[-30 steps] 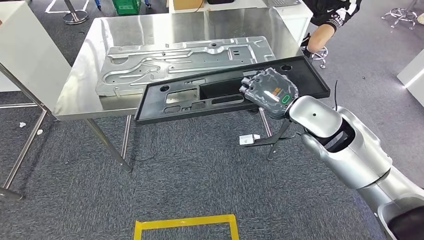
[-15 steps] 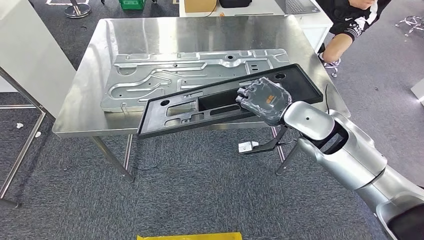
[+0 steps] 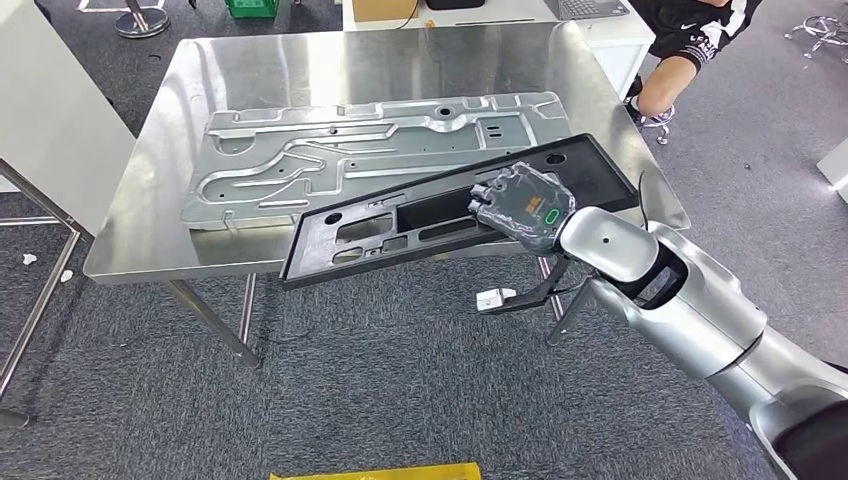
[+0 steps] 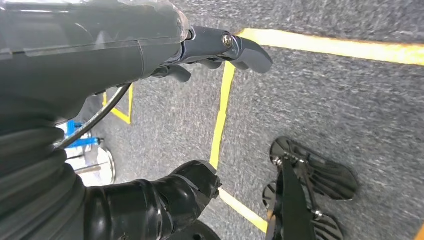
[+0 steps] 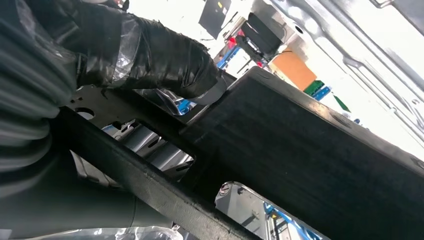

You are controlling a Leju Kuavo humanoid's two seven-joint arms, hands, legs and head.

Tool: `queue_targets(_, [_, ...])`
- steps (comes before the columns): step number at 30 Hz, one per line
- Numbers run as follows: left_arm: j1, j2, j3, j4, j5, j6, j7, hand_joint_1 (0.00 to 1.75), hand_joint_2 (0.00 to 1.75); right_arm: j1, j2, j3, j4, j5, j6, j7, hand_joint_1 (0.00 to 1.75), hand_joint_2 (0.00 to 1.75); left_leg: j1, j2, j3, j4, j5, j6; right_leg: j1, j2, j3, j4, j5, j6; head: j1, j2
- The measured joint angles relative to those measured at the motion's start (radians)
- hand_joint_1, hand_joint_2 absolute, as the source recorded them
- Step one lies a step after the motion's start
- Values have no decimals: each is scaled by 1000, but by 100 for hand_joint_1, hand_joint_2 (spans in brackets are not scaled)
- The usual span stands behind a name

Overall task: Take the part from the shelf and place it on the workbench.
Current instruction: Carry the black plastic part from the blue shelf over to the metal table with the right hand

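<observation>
You have a long, flat black plastic panel (image 3: 420, 215) with rectangular cutouts and a raised rim, held by the right hand (image 3: 522, 205) toward its right end. It lies tilted over the front edge of the steel tabletop (image 3: 300, 70), its far right end above the tabletop and its near left end sticking out past the edge. It overlaps the grey stamped metal sheet (image 3: 330, 150).

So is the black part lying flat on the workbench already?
No, the right hand holds the black part tilted, its near end overhanging the workbench edge.
</observation>
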Motion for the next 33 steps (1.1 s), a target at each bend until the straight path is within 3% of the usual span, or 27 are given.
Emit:
queue_targets(6, [-4,0,0,0,0,5,12,0,175,-36,25,3,9,-17,14,4,175,175,0,0,6,0,1,-1,0,0,7,-1,2,-1,0,0])
queue_targets(9, [-4,2,-1,0,0,5,2,0,175,-60,28,2,13,-48,25,4,175,175,-1,1,17,-21,-7,21,-2,0,7,15,17,11,0,0])
queue_targets(11, [-4,2,0,0,0,5,-7,0,175,-97,29,-4,15,-81,42,1,175,175,5,2,40,-41,-12,36,-3,0,-15,57,6,20,1,0])
queue_targets(13, [-4,2,3,0,0,6,-7,0,175,-133,29,-16,15,-100,55,-4,175,175,8,4,58,-46,-15,36,-6,-1,-74,159,-38,25,1,0])
queue_targets(14, [-3,2,4,0,0,6,-6,0,175,-143,29,-21,15,-105,60,-7,175,175,10,6,65,-46,-19,33,-9,-1,-110,220,-57,28,0,0])
queue_targets(16, [1,2,5,0,0,6,-5,0,175,-145,26,-26,15,-108,66,-12,175,175,17,7,89,-45,-33,22,-18,-1,-159,283,-57,36,0,0])
queue_targets(20, [4,2,5,0,0,6,-4,0,175,-141,23,-27,15,-108,68,-15,175,175,23,7,109,-42,-42,12,-25,-2,-167,267,-29,43,1,0])
queue_targets(22, [2,2,5,1,0,9,3,0,175,-137,14,-26,21,-108,59,-17,175,175,30,7,127,-28,-76,-13,-24,-8,-142,148,33,35,-1,0])
queue_targets(24, [-3,1,5,1,0,15,12,0,175,-132,4,-26,27,-108,49,-19,175,175,37,8,139,-3,-104,-46,-24,-13,-116,35,87,15,-4,0])
queue_targets(25, [-6,-1,5,0,0,18,13,0,175,-131,1,-27,28,-108,48,-19,175,175,38,11,123,26,-95,-53,-25,-12,-113,36,81,4,-5,0])
queue_targets(27, [-9,-3,5,0,0,22,14,0,175,-128,-3,-28,31,-108,47,-18,175,175,39,16,61,132,-88,-60,-28,-10,-90,24,70,-8,-5,0])
queue_targets(29, [-10,-3,5,0,0,24,18,0,175,-117,-4,-28,35,-108,47,-18,175,175,39,19,-19,242,-135,-64,-26,-8,-64,15,55,-14,-6,0])
queue_targets(30, [-10,-3,5,0,0,25,20,0,175,-111,-4,-27,37,-108,47,-19,175,175,38,19,-51,271,-165,-64,-24,-6,-52,14,46,-14,-6,0])
queue_targets(31, [-9,-3,5,0,0,26,23,0,175,-106,-4,-27,38,-108,47,-19,175,175,38,19,-73,276,-179,-62,-22,-5,-40,13,38,-15,-6,0])
queue_targets(32, [-8,-3,5,0,0,26,26,0,175,-104,-4,-27,38,-108,47,-20,175,175,36,19,-84,253,-163,-57,-20,-3,-30,13,30,-15,-6,0])
queue_targets(33, [-6,-3,5,0,0,26,27,0,175,-104,-4,-27,38,-108,47,-20,175,175,34,19,-83,204,-116,-51,-18,-2,-18,13,22,-15,-6,0])
